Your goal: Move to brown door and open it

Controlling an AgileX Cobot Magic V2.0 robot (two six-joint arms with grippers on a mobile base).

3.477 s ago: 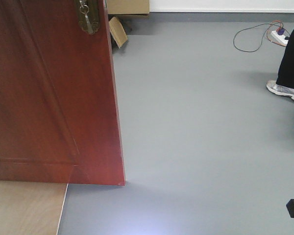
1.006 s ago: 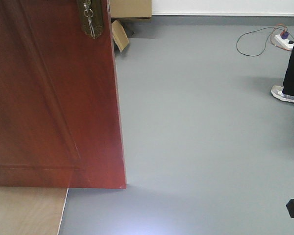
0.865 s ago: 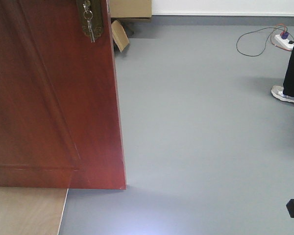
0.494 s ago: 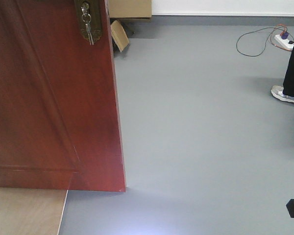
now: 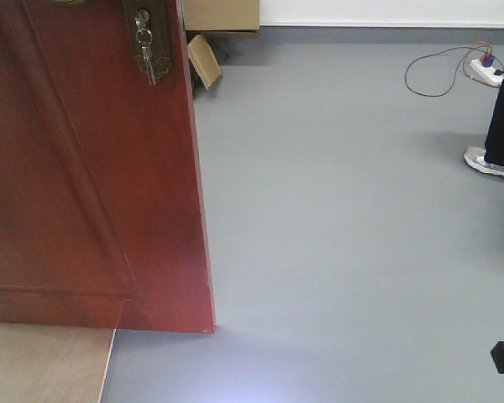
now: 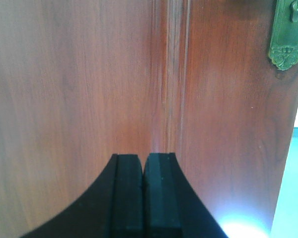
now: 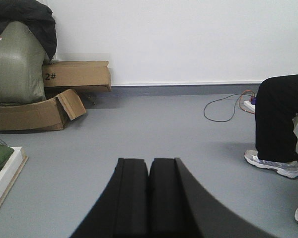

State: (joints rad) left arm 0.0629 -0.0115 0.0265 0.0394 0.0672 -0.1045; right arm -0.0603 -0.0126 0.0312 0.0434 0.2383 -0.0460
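The robot has reached the brown door (image 5: 92, 168), which fills the left of the front view and stands partly swung, the left gripper (image 6: 143, 193) pinched closed close against its panel and the right gripper (image 7: 149, 196) closed, empty, facing open floor (image 5: 344, 210).

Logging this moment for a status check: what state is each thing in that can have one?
Door: ajar, its free edge standing out over the grey floor.
Keys: in the lock, hanging down.
Left gripper: shut, empty, facing the door.
Right gripper: shut, empty, facing the open room.
Cardboard box: on the floor, flap open.
Power strip: a cable plugged in.
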